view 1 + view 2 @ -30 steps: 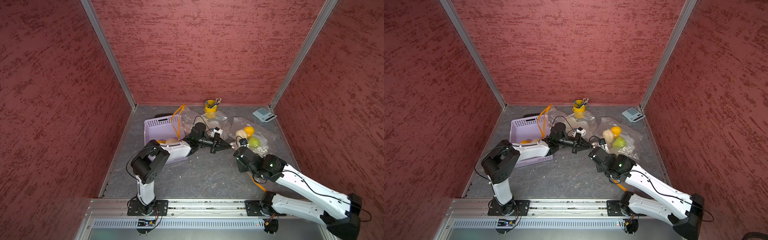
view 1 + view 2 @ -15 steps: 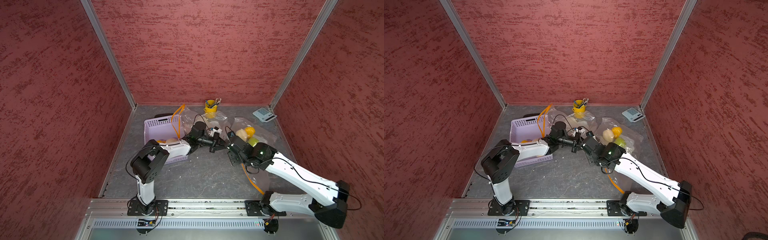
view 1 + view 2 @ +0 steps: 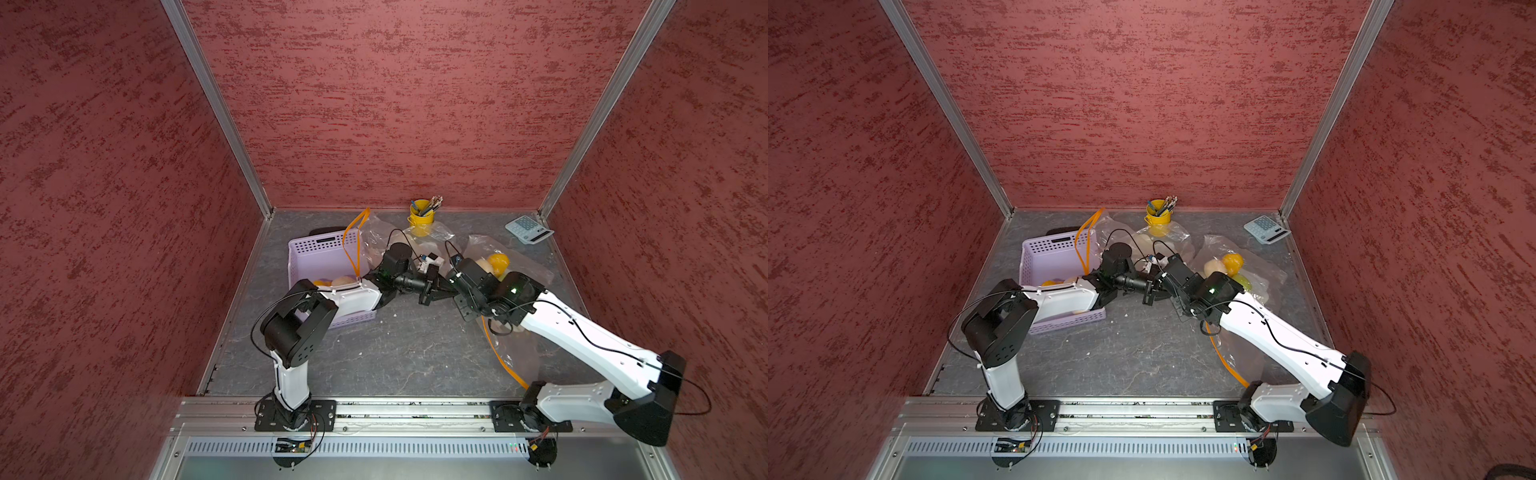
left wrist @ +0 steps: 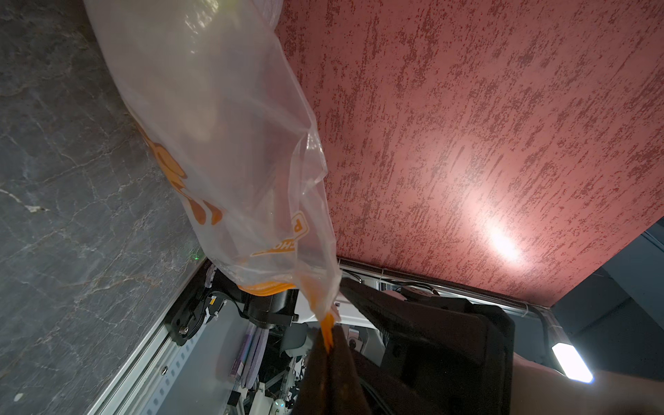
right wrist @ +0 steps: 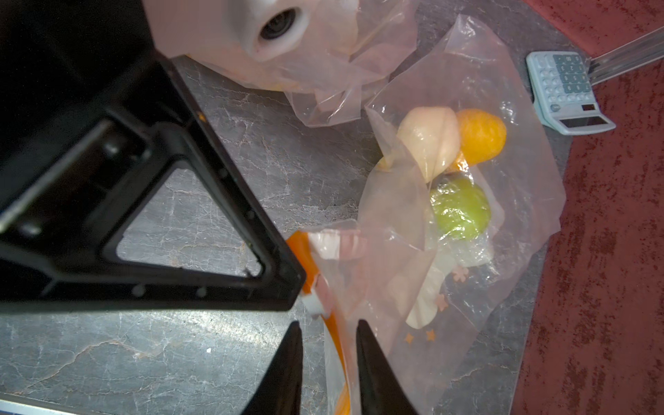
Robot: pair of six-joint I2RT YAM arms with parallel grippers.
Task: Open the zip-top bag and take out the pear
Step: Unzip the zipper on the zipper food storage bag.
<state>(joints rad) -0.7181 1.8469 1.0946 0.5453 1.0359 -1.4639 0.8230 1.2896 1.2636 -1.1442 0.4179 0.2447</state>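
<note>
Pinching the orange zip strip [image 4: 325,325] of the zip-top bag [image 5: 510,251] in the clamped left gripper [image 4: 328,339]; straddling it with the right gripper [image 5: 328,346], jaws slightly parted. Green pear [image 5: 461,208] inside, beside an orange fruit [image 5: 481,134]. Could slip off the thin strip or drag the bag unopened.

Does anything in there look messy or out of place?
Yes. A crumpled clear bag lies bunched against the yellow pencil cup, an orange zip strip loops up by the lavender basket, and white crumbs dot the table.
</note>
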